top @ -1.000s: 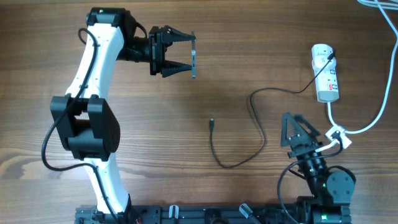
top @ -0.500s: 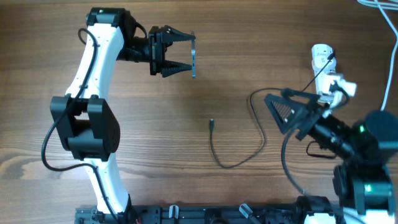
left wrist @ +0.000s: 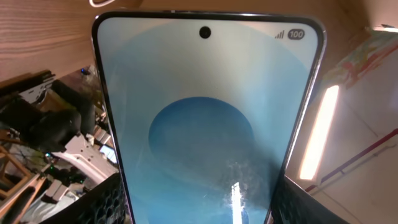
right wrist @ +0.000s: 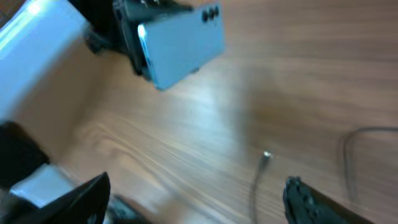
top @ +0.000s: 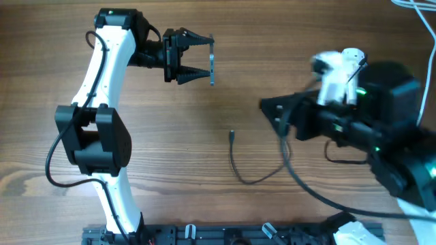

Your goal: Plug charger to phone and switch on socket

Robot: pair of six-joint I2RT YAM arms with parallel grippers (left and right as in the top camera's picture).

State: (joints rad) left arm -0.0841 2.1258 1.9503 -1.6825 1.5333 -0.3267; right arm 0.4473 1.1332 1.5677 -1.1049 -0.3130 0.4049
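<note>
A brown wood-grain worktop (top: 286,34) fills the overhead view. Over its far left part the left arm (top: 102,82) reaches sideways, its jaws clenched on the phone (top: 212,60), which is held on edge. The left wrist view shows the phone's lit blue screen (left wrist: 211,124) facing the camera, with "100" in one corner. The charger (top: 255,178) lies loose mid-worktop in a long curve, its plug tip (top: 232,135) well apart from the phone. The right arm (top: 368,129), blurred, hangs above the cable's right-hand stretch, its jaws spread wide with nothing between them. The socket (top: 353,56) shows only its far end behind that arm.
</note>
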